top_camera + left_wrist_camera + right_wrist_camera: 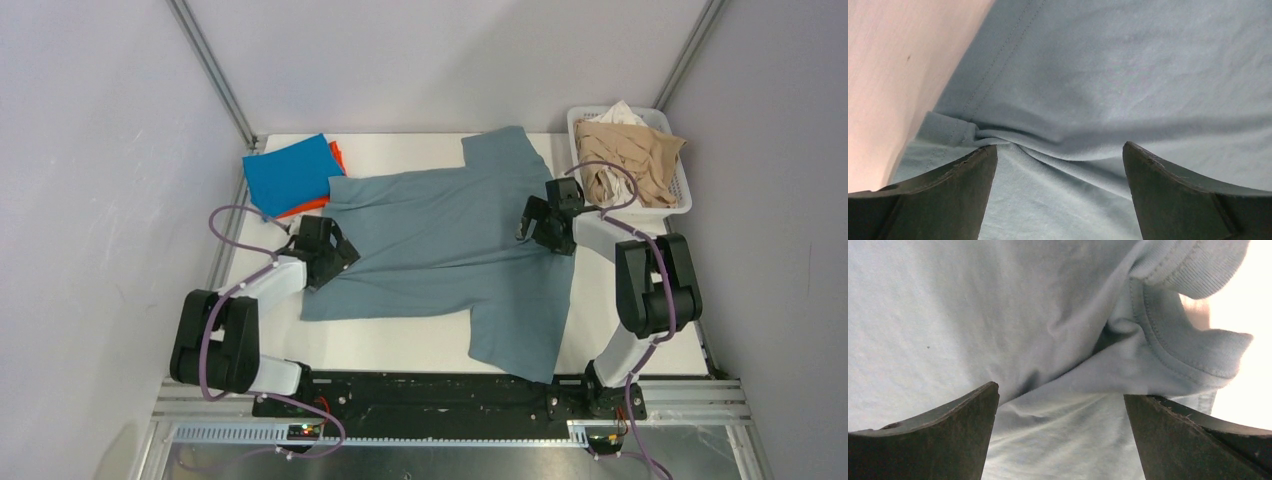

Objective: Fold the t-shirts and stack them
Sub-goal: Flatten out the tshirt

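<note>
We held the left tool [1059, 146] and right tool [1060, 390] wide at the shirt [440, 250]; shallow pinches might have skewed the fold.

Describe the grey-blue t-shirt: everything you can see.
The grey-blue t-shirt is soft knit with a stitched hem and ribbed collar, spread flat sideways on the white table: hem left, collar right, one sleeve far, one near. The open left gripper straddles a wrinkle at the hem, the open right gripper the bunched collar.
</note>
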Available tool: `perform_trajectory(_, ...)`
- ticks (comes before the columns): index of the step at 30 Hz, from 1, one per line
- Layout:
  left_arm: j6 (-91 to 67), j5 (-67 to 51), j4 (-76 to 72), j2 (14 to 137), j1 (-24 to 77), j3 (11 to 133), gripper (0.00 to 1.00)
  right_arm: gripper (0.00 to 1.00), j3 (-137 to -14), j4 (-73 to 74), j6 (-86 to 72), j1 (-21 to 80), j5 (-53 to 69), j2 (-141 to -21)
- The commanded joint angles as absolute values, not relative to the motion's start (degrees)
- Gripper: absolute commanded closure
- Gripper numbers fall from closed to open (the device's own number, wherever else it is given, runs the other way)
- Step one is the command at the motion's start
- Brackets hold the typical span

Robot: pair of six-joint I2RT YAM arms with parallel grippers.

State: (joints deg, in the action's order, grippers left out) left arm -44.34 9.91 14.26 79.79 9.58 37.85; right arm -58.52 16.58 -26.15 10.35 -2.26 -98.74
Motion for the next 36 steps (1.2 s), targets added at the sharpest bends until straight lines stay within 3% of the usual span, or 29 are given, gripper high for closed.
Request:
perform_trajectory(1, -42.45, 8.43, 14.65, 75.07, 9.05, 37.28, 0.0, 0.01, -60.53, 20.71, -23.69, 13.01, -6.36, -94.83)
perform_trajectory(8, -46.98, 16.02, 25.98, 51.75, 9.05, 28.17, 0.0, 0.01, -57.17, 31.06, -25.3, 24.39, -22.25, -80.35)
perform_trajectory(13, -52.0, 21.47, 35.98, 39.98, 9.01, 23.75, 0.0, 0.01, -50.02, 29.75, -31.5, 25.39, -20.6, -67.68)
perform_trajectory(18, -54.31, 20.14, 37.29, 39.77, 8.97, 19.93, 0.04, 0.01, -43.57, 25.72, -34.6, 22.4, -16.04, -57.95)
perform_trajectory(25, -55.15, 20.69, 35.95, 48.27, 8.97, 21.68, 0.1, 0.01, -42.41, 26.44, -34.65, 19.47, -16.01, -56.27)
perform_trajectory(31, -54.77, 19.32, 30.8, 54.02, 8.98, 21.97, 0.31, 0.0, -42.28, 25.84, -34.42, 18.8, -15.82, -56.92)
perform_trajectory(33, -54.63, 18.84, 29.64, 54.95, 8.97, 21.93, 0.47, 0.01, -42.26, 25.79, -34.15, 18.81, -15.75, -57.15)
perform_trajectory(36, -54.41, 19.04, 28.53, 55.39, 8.98, 21.67, 0.61, 0.01, -42.25, 26.16, -33.39, 18.81, -14.65, -57.22)
